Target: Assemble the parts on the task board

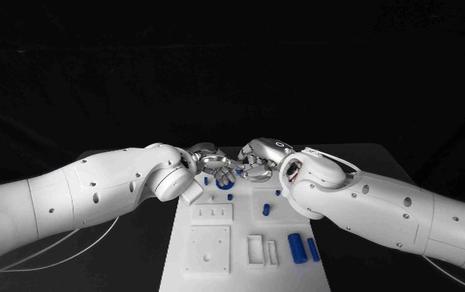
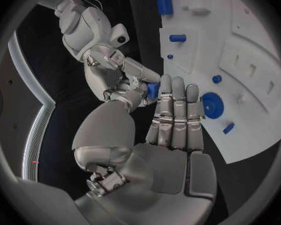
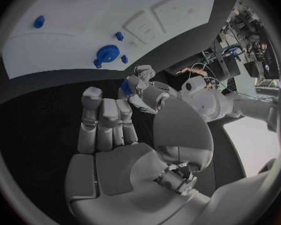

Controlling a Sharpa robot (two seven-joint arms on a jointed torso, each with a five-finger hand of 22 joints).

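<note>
Here, the two silver hands meet fingertip to fingertip over the far end of the white task board (image 1: 208, 238). The left hand (image 2: 172, 120) has its long fingers straight and pressed side by side, with its thumb curved toward them; the right hand (image 2: 112, 75) has its long fingers bent. A small blue part (image 2: 153, 90) sits right at the tips where both hands touch, but which hand grips it I cannot tell. Just beyond the fingertips a round blue disc part (image 2: 212, 104) lies on the board, with smaller blue parts near it.
</note>
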